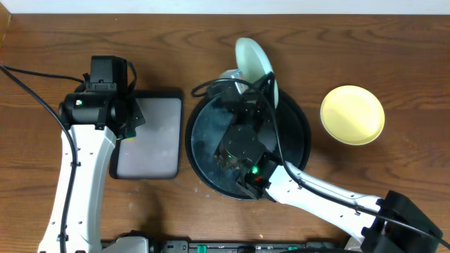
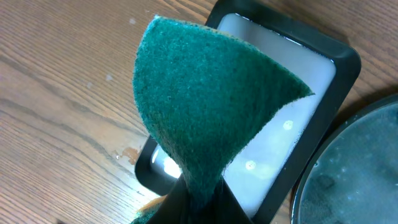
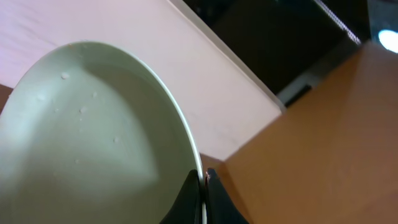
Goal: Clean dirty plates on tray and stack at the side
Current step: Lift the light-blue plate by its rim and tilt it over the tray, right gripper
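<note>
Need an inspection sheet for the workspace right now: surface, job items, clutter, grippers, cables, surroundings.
Surface: wooden table, bare wood around the trays.
Job's things: round tray at centre, looks wet; mint plate held tilted over its far edge, droplets on it; yellow plate flat on the table, right of the round tray. Third plate not seen.
Clutter: rectangular tray with cloudy liquid, left of the round tray.
Grippers: left gripper shut on green pad above the rectangular tray; right gripper shut on the mint plate's rim.
Cables: black cable across the table's far left; another looped by the right wrist.
Surroundings: pale wall; a dark area and a bright light also seen.
</note>
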